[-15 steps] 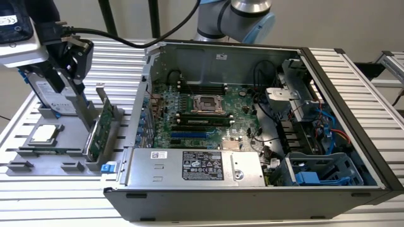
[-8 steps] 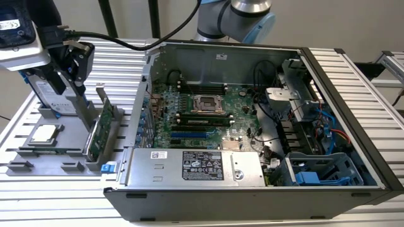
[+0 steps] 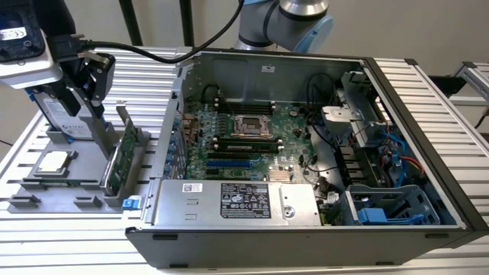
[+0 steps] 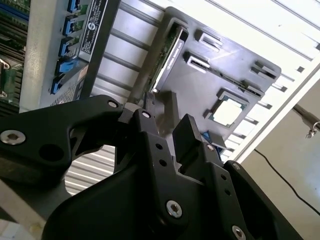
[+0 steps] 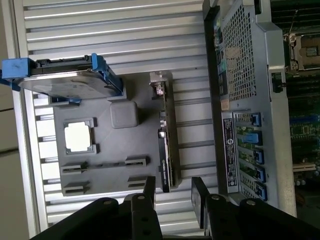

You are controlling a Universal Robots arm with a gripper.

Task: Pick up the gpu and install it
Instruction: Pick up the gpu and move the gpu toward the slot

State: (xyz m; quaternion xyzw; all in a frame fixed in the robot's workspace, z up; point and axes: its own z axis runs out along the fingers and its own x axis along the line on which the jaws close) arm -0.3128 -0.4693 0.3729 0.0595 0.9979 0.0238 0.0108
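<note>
- Your gripper hangs above the gray holder at the exterior view's left. Its 2 fingers are spread apart and hold nothing.
- The gpu stands on edge in the holder's slot on the side toward the open computer case, below the fingers and apart from them.
- A narrow strip of bare slatted table runs between the gpu's edge and the case wall.
- The hard drive stands at the holder's far left, just beside the gripper.
- The CPU chip lies flat nearer you, left of the gpu.

gpu green; drive frame blue; tray grey; tool black.
</note>
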